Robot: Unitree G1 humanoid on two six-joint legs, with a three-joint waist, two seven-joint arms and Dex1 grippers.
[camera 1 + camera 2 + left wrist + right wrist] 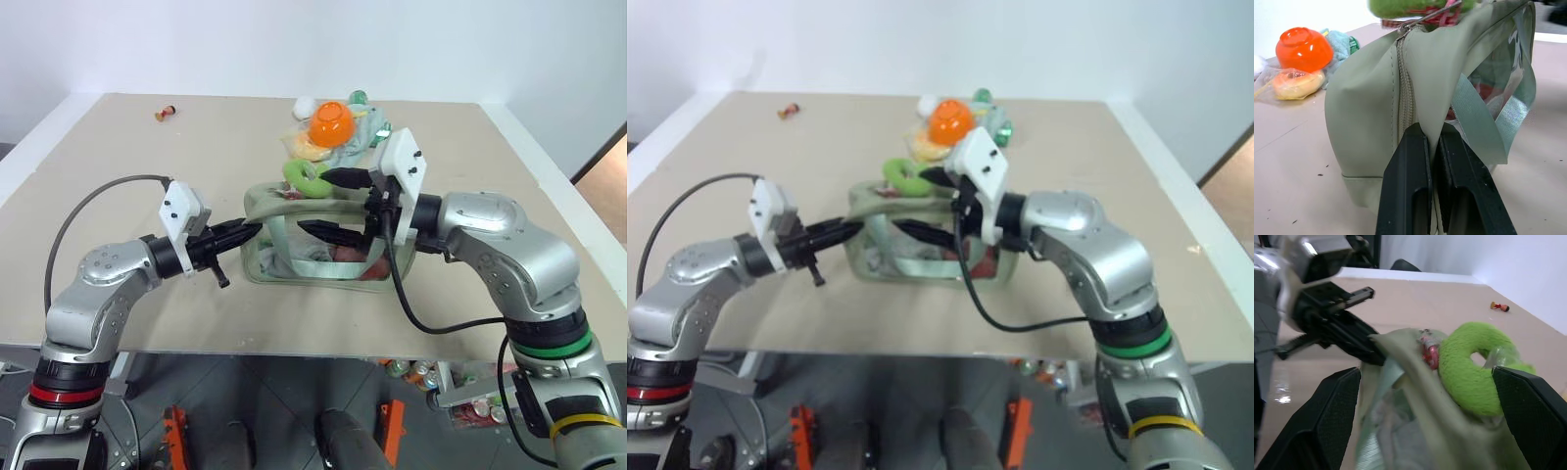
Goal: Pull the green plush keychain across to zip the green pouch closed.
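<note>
The green pouch, sage fabric with a clear window and pale straps, stands near the table's front edge. My left gripper is shut on the pouch's left end, its fingers pinching the fabric beside the zipper. The green plush keychain, a lime-green ring with a small pink bit, sits on top of the pouch at the zipper pull. My right gripper is open wide at the pouch's top. One finger is beside the keychain and the other is lower, against the pouch's side.
Behind the pouch lie an orange bowl, a pale green cloth and a plastic bag with yellow items. A small red toy lies at the far left. The table's front edge is close below the pouch.
</note>
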